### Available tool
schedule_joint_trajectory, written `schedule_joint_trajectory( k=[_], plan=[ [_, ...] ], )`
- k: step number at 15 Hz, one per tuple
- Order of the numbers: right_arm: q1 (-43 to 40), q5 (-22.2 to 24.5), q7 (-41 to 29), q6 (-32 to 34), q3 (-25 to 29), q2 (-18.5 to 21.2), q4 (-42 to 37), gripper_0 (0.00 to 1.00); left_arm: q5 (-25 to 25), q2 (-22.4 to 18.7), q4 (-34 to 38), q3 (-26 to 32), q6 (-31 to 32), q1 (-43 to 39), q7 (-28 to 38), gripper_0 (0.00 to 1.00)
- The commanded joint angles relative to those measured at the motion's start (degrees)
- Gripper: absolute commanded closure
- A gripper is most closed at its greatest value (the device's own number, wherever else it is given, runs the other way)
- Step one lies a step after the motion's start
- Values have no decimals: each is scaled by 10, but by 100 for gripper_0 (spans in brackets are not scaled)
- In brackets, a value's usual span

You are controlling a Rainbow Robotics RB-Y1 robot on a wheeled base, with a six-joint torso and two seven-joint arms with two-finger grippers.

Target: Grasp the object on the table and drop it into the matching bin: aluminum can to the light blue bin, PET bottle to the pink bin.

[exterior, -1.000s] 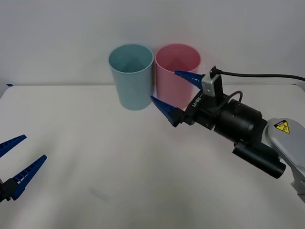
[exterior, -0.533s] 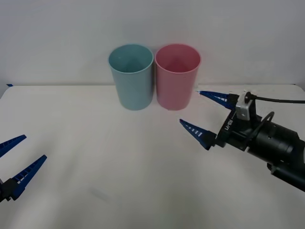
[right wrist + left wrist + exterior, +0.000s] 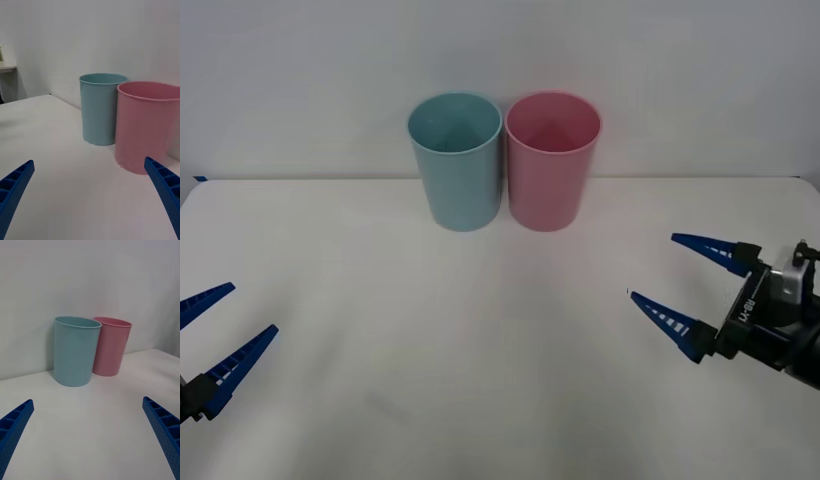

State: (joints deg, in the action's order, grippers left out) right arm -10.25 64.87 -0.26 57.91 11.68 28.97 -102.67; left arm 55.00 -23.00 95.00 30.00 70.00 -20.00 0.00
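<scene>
The right gripper (image 3: 680,284), released and empty, hovers over the table (image 3: 480,350). The light blue bin (image 3: 457,160) and pink bin (image 3: 552,160) stand touching at its ten o'clock. The left gripper (image 3: 215,335) waits spread at eight o'clock.

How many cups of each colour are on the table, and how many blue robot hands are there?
Light blue bin: 1
Pink bin: 1
Robot hands, both open with blue fingers: 2, the left hand and the right hand
Total: 4 things, over the white table.
</scene>
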Motion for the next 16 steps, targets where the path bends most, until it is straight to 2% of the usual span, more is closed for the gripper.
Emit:
schedule_joint_trajectory(
  k=[1, 4, 7, 11, 16],
  plan=[
    [-32, 0, -4, 40, 48, -15, 0, 0, 0, 0, 0, 0, 0, 0, 0, 0],
    [-70, -4, -6, 77, 92, -28, 0, 0, 0, 0, 0, 0, 0, 0, 0, 0],
    [-111, -24, -15, 82, 112, -27, 0, 0, 0, 0, 0, 0, 0, 0, 0, 0],
    [-139, -44, -31, 84, 125, -27, 0, 0, 0, 0, 0, 0, 0, 0, 0, 0],
    [-149, -47, -64, 97, 134, -27, 0, 0, 0, 0, 0, 0, 0, 0, 0, 0]
  ],
)
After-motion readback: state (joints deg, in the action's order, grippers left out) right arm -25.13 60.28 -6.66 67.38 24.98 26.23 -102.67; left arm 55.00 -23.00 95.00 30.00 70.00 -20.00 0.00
